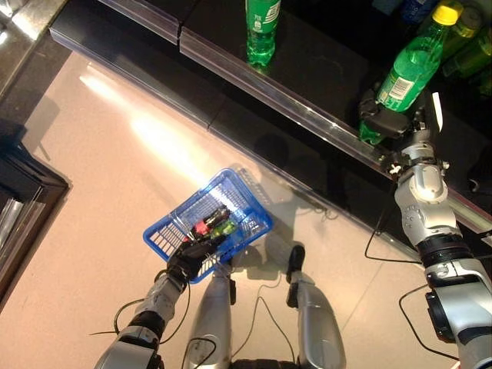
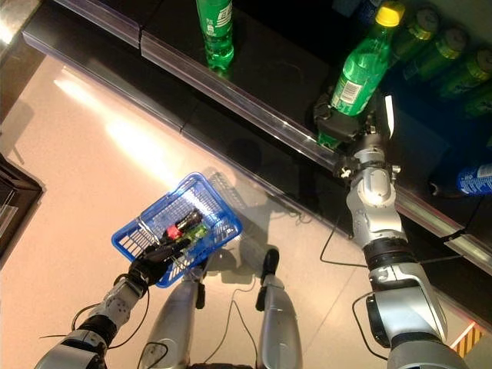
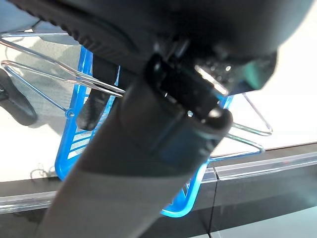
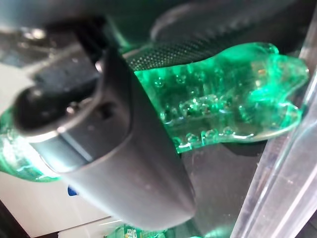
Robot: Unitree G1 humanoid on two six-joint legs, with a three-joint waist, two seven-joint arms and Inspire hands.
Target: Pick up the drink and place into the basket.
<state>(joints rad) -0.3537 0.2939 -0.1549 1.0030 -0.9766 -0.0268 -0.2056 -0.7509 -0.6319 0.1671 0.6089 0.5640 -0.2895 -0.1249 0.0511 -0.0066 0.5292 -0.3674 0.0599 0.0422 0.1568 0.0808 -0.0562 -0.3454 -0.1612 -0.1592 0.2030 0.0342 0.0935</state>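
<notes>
Our right hand (image 2: 342, 121) has its fingers curled round the lower part of the green bottle (image 2: 358, 71), which leans on the dark shelf (image 2: 269, 69) near its clear front rail (image 2: 254, 104). Our left hand (image 1: 194, 257) is wrapped round the wire handle of the blue basket (image 1: 250, 231), holding it low over the floor with some items already inside. To do this well, we should lift the bottle clear of the rail before swinging it across, and keep the basket level and steady below.
</notes>
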